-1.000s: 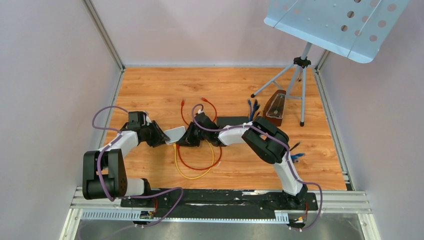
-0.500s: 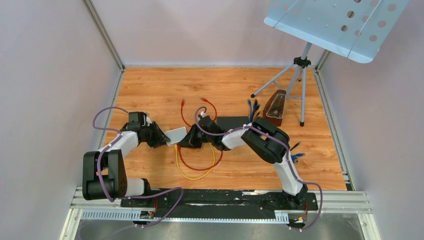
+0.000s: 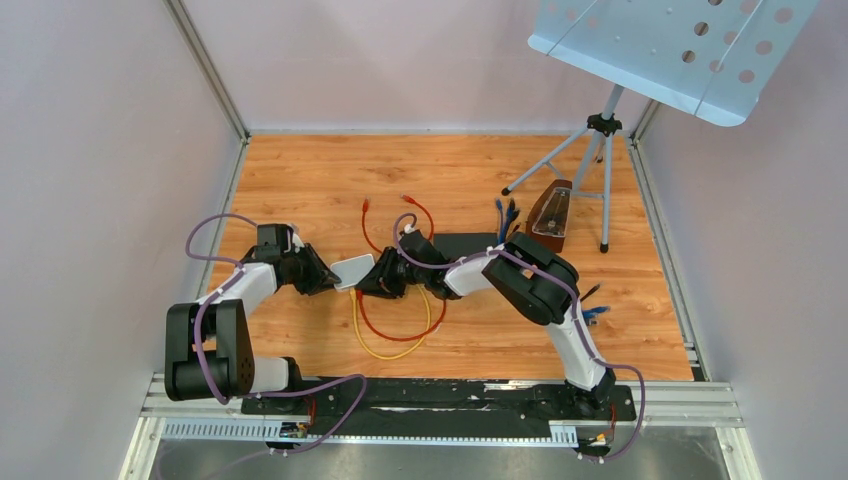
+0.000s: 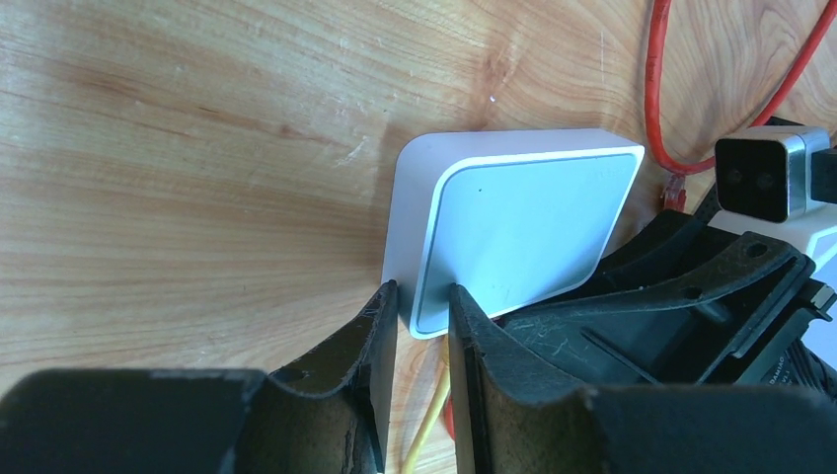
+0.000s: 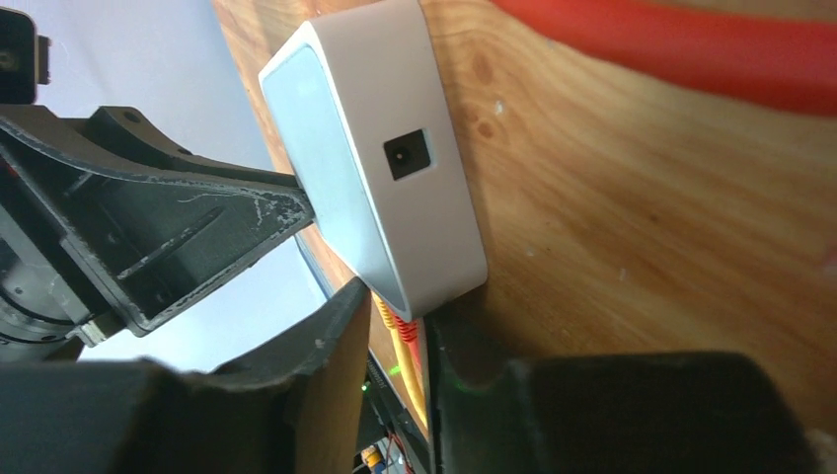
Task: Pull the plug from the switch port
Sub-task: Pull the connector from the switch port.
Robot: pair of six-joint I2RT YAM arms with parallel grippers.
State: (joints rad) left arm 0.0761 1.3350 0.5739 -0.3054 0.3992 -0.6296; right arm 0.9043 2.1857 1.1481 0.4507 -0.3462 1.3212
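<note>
The left gripper (image 4: 422,296) pinched the switch (image 4: 513,232) by its corner. The yellow plug (image 5: 397,334) lay between the fingers of the right gripper (image 5: 400,301), running along them. I could not tell if they squeezed it.

We get bright, even light from overhead; a soft shadow sits beside the white box (image 4: 513,237); close up, the right pincer (image 5: 393,341) looks dark and blurry.

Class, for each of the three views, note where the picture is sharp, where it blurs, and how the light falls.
Top external view: even, soft light, sharp throughout, the orange-brown wooden tabletop free of glare. Left wrist view: white rounded plastic switch box crisp, soft shadow on its left; near black jaws dark. Right wrist view: thick red cable along the top blurred, box face sharp.
</note>
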